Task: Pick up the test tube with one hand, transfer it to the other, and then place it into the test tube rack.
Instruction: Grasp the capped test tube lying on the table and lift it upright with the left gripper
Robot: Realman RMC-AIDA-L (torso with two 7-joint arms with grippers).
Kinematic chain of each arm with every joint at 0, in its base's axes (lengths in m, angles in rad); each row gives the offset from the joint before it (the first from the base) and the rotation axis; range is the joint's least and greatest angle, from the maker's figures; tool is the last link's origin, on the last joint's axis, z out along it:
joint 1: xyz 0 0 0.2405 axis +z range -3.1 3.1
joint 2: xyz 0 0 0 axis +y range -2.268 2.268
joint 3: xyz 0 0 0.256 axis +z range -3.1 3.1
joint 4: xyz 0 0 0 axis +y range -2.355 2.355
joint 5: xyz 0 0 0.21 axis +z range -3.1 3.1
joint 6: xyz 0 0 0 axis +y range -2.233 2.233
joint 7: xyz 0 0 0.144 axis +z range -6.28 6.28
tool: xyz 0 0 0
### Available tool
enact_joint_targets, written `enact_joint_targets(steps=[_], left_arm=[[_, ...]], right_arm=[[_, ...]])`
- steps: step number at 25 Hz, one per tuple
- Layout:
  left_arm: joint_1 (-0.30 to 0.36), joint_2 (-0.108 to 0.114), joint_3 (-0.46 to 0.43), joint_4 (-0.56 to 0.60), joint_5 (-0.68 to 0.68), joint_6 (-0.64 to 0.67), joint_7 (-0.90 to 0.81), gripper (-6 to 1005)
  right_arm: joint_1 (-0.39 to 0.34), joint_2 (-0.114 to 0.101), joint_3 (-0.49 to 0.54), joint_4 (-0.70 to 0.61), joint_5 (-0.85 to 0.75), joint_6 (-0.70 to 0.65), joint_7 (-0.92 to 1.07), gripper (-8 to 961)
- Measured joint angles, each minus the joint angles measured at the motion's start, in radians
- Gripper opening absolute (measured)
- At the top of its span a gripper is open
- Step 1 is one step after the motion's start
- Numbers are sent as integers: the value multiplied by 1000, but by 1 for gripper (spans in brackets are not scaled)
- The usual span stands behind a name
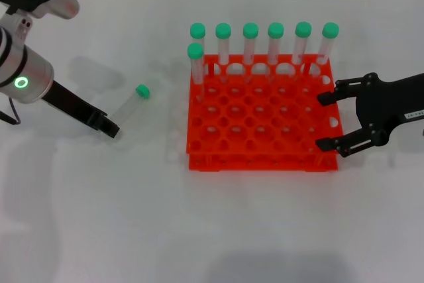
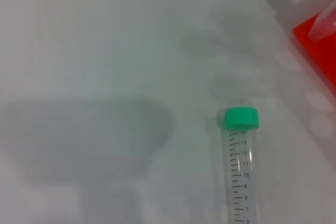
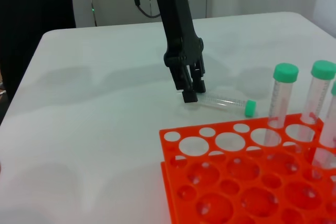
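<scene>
I have the slim clear plastic test tube with the green screw cap (image 1: pixel 131 103) lying flat on the white desk (image 1: pixel 199 230), well to the left of the bright orange-red square plastic rack (image 1: pixel 262 114), cap end pointing toward the rack. My left gripper, the unlabelled black two-fingered one (image 1: pixel 109 126), sits low at the tube's bottom end. From the right wrist view its jaws look partly open and hold nothing; the tips are just beside the tube's base, and I cannot tell whether they touch it.

That is my main worry. The tube is round and smooth, so I judge a nudge from those tips would roll or skid it away before I get a hold. Closing on the tapered base rather than the middle could squirt it out, or leave too little free length for the handover.

My right gripper, the black one with the small white printed label (image 1: pixel 328 120), waits at the rack's right edge with jaws spread wide and empty. It hovers close to the rack wall, and seven other green-capped tubes (image 1: pixel 250 43) stand in the rear holes, so a careless swing toward the handover could knock the rack or those tubes.
</scene>
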State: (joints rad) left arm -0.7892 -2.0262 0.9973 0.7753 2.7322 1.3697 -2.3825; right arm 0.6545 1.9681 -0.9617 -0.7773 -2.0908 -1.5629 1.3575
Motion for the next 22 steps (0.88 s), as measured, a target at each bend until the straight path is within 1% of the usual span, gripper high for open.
enact_joint_targets(steps=[1, 7, 15, 17, 20, 22], left_arm=[[0, 0, 0, 0, 2, -1, 0, 531], [0, -2, 1, -3, 22, -15, -2, 318], [-9, -2, -4, 3, 16, -36, -2, 216], [-7, -3, -8, 28, -6, -39, 4, 190], [8, -6, -9, 88, -53, -39, 22, 192], [33, -11, -9, 151, -107, -39, 61, 193]], right_arm=[[0, 0, 0, 0, 0, 2, 0, 868], [2, 2, 0, -5, 0, 9, 5, 869], [4, 2, 1, -7, 0, 13, 8, 868], [1, 2, 2, -9, 0, 15, 8, 868], [-2, 0, 3, -9, 1, 16, 8, 868], [-3, 1, 13, -9, 2, 17, 8, 868]])
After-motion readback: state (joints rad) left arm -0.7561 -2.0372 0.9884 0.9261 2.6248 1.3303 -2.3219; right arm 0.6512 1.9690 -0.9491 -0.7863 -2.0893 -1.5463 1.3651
